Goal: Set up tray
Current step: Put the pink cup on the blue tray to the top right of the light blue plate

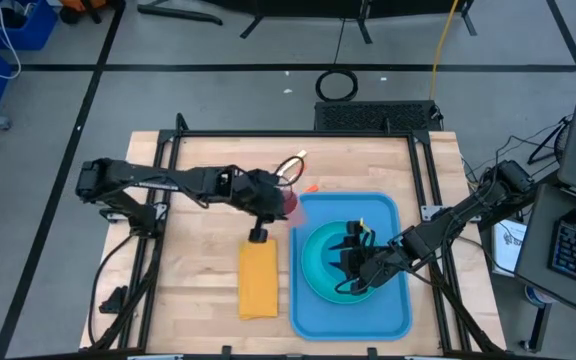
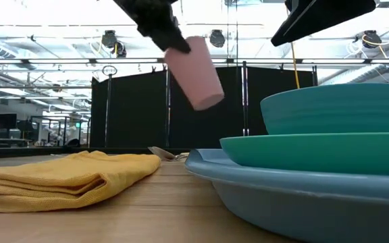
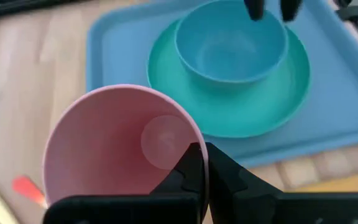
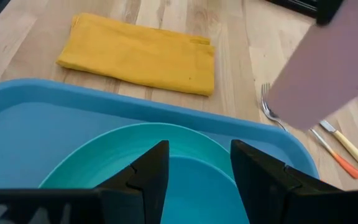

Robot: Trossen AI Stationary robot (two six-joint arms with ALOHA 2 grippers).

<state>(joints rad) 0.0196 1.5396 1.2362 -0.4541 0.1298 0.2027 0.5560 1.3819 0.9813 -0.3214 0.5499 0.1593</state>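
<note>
The blue tray (image 1: 388, 310) lies on the table's right half. It carries a turquoise plate (image 3: 229, 106) with a blue bowl (image 3: 229, 43) on it. My left gripper (image 3: 202, 152) is shut on a pink cup (image 2: 196, 73), held in the air above the tray's far-left corner (image 1: 290, 203). My right gripper (image 4: 197, 168) is open and hovers just above the bowl (image 4: 197, 193), touching nothing. In the low view the right arm (image 2: 323, 17) stands clear above the bowl (image 2: 336, 108). My left gripper pinches the pink cup's wall at the rim (image 3: 194, 140), with one finger (image 3: 188, 171) inside the cup and the other (image 3: 235, 183) outside. It comes from the table's left, slanting down. The cup is lifted clear and hangs tilted below the fingers, its base lowest (image 2: 211, 101).
A folded yellow napkin (image 1: 258, 280) lies flat on the wood just left of the tray. A fork (image 4: 269, 109), a yellow-handled knife (image 4: 353, 149) and an orange-handled piece (image 4: 344, 165) lie beyond the tray's far-left corner. Bare wood shows on the table's left half (image 1: 198, 260).
</note>
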